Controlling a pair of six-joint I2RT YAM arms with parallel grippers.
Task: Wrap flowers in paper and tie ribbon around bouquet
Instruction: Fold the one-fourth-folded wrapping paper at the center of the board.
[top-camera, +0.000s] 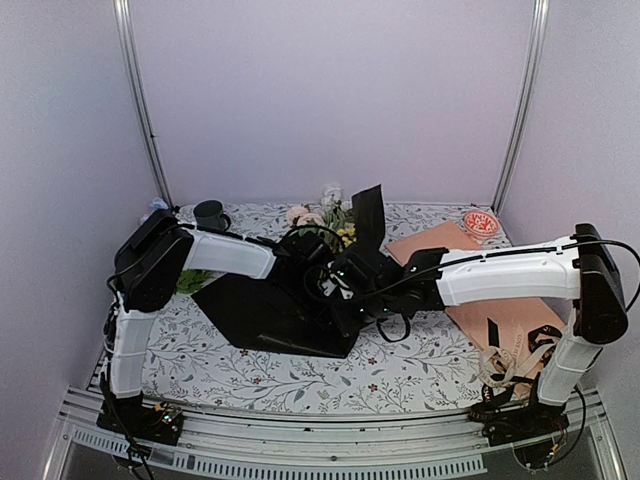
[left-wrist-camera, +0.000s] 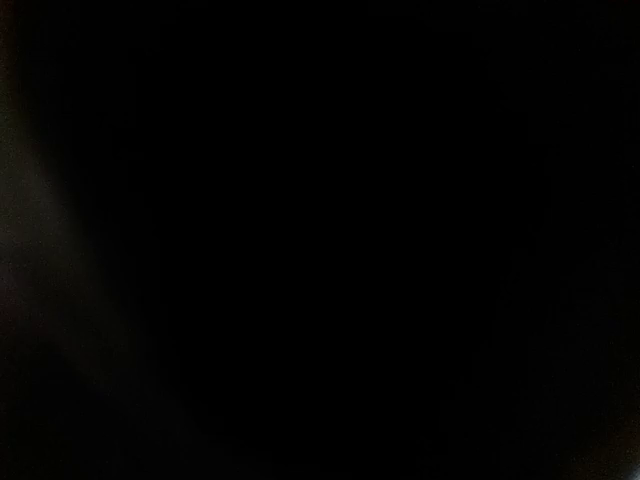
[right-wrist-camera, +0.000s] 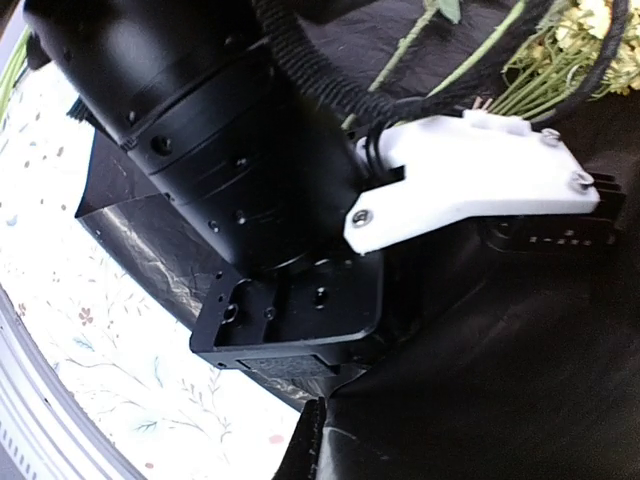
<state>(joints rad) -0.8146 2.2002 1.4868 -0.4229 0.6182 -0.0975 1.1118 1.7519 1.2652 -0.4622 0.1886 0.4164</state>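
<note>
The paper (top-camera: 260, 315), black and half folded on the bench (top-camera: 250, 375), with the flowers (top-camera: 305, 215) poking out at its far edge.
I have both wrists crowded over the fold, I judge to roll the sheet round the stems and stop it springing flat. My right fingers (right-wrist-camera: 312, 445) are fully closed, on what I cannot see. My left fingers are buried in black paper, so I cannot tell their opening.

Black paper (top-camera: 262, 318), floral white tablecloth (top-camera: 300, 382), peach sheet (top-camera: 438, 240), cream ribbon (top-camera: 516, 358).
</note>
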